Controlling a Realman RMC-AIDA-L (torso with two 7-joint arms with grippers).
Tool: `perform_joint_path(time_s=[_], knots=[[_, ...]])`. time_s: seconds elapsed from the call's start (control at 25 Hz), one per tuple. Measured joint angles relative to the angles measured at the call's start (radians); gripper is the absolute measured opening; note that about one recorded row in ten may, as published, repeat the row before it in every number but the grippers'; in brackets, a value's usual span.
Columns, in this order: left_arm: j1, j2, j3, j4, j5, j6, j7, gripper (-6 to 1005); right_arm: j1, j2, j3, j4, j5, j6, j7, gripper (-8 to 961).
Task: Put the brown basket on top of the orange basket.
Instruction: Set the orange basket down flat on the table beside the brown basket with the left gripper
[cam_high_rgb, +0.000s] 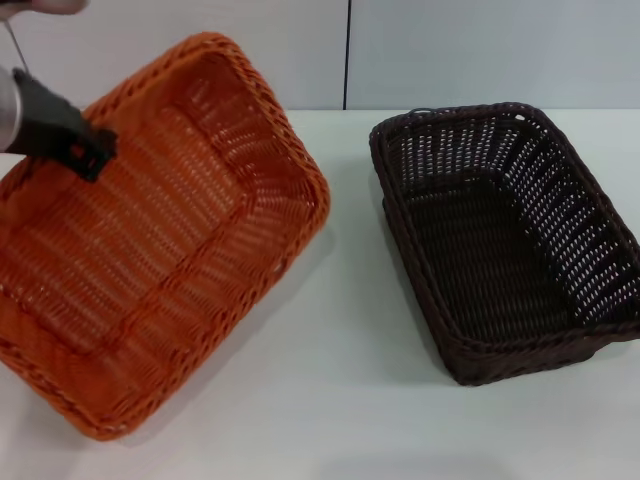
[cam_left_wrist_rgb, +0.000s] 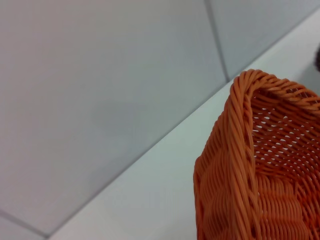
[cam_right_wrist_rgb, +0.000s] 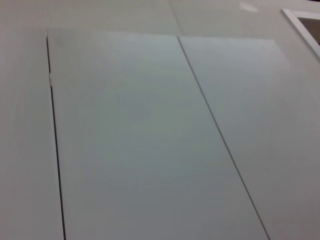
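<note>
White table (cam_high_rgb: 330, 400): orange basket (cam_high_rgb: 150, 240) tilted, left gripper (cam_high_rgb: 92, 150) clamped on its rim. Brown basket (cam_high_rgb: 505, 235) dark open-weave, flat, apart.

A bright orange woven wicker-style basket (cam_left_wrist_rgb: 260, 165) fills the picture's four-to-five o'clock area, one rounded corner of its braided rim rising toward two o'clock, with open-weave wall visible inside. It is held tilted above a pale white tabletop (cam_left_wrist_rgb: 150, 200). Grey wall panels (cam_left_wrist_rgb: 100, 90) with thin seams cover the nine-to-twelve o'clock region.
</note>
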Motion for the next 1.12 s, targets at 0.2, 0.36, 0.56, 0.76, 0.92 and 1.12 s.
perform_joint_path(time_s=[0.2, 0.36, 0.56, 0.76, 0.92, 1.12], knots=[[-0.024, -0.001, -0.003, 0.011, -0.004, -0.026, 0.082, 144, -0.021, 0.0, 0.001, 0.004, 0.0, -0.035, 0.01, 821], [-0.045, -0.001, -0.003, 0.009, -0.106, -0.067, 0.27, 144, -0.024, 0.0, 0.001, 0.01, 0.0, -0.046, 0.01, 821], [-0.066, -0.001, -0.003, 0.005, -0.178, -0.085, 0.342, 143, -0.027, 0.001, 0.001, 0.013, -0.011, -0.047, 0.01, 821], [-0.09, -0.001, 0.003, 0.012, -0.182, -0.104, 0.349, 143, -0.031, -0.003, 0.001, 0.014, -0.013, -0.053, 0.01, 821], [-0.12, -0.002, 0.032, 0.019, -0.182, -0.127, 0.349, 142, -0.036, -0.005, 0.001, 0.014, -0.013, -0.062, 0.01, 821], [-0.141, -0.004, 0.08, 0.043, -0.173, -0.097, 0.359, 150, -0.041, -0.006, 0.001, 0.014, -0.014, -0.068, 0.01, 821]])
